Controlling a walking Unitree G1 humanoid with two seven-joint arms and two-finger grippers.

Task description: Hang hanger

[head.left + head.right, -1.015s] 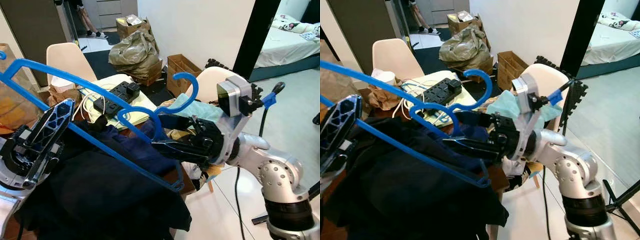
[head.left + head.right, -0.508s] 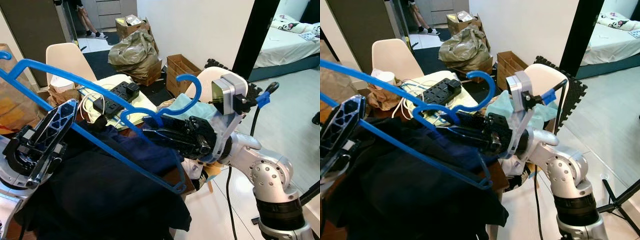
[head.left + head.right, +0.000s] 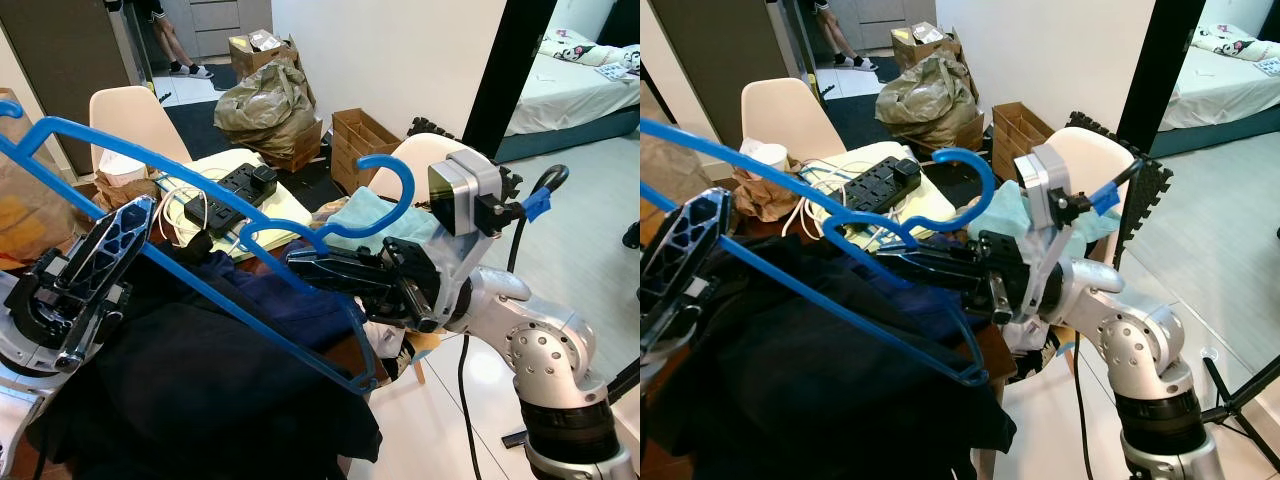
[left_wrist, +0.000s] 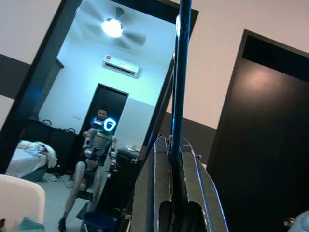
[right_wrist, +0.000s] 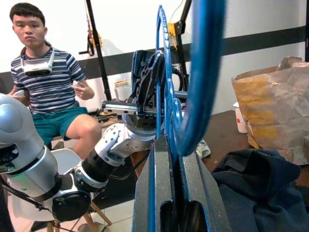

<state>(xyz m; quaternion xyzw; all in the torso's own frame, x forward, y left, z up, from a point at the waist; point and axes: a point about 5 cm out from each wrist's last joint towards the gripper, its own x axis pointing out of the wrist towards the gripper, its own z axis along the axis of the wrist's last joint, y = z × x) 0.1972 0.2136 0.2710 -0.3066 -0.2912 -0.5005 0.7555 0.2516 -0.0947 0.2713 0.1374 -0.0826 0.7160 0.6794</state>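
1. Left eye view: the blue hanger [image 3: 200, 215] is held in the air between both arms, above the dark garment [image 3: 190, 380] heaped on the bench [image 3: 250, 215].
2. The left pincer [image 3: 95, 270] is clamped on the hanger's long sloping bar; in the left wrist view the blue bar is seen running up out of the closed fingers [image 4: 159, 188].
3. The right pincer [image 3: 320, 268] is now closed on the neck just below the hook [image 3: 385, 195]; 1 second ago its fingers were spread below the neck, and half a second ago they were drawing in around it.
4. In the right wrist view the blue neck is seen pinched between the right fingers [image 5: 157, 183], with a seated person [image 5: 48, 92] beyond.
5. The hook has been tipped slightly towards the white chair [image 3: 425, 165] compared with 1 second ago.
6. With 2 grips secured, the hanger can probably be released by the left pincer and carried by the right one.
7. No rail or rod is seen in the head views, so the hanging step is judged not yet begun.
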